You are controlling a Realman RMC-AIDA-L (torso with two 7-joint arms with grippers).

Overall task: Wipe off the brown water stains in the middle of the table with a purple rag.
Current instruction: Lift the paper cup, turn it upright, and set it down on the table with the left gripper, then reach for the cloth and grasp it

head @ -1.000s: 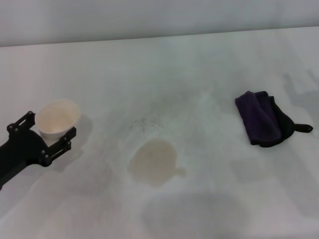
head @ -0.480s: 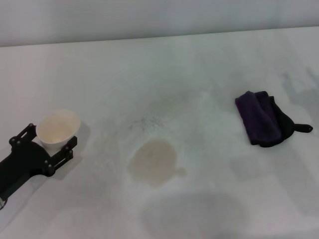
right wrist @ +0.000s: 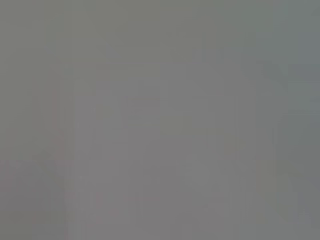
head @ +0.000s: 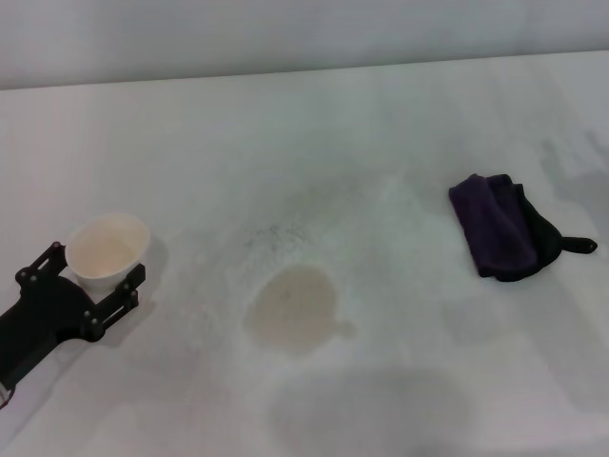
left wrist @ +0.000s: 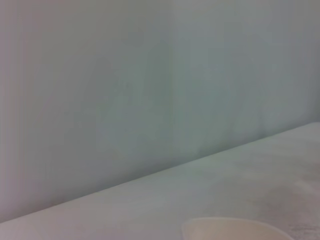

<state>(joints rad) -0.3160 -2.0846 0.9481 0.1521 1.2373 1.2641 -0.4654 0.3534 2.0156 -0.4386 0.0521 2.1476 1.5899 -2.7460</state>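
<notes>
The brown water stains form a pale tan puddle in the middle of the white table. The purple rag lies folded at the right, on a black pan with a short handle. It is apart from the puddle. My left gripper is at the left, shut on a white paper cup that stands upright, well left of the stain. The cup's rim also shows in the left wrist view. My right gripper is out of view. The right wrist view shows only plain grey.
A large faint grey shadow patch lies near the table's front edge, below the stain. The table's far edge meets a pale wall. Faint dark speckles lie just beyond the stain.
My left gripper has moved the paper cup back toward the table's front edge and a little lower. The rag and the stain have not moved.
</notes>
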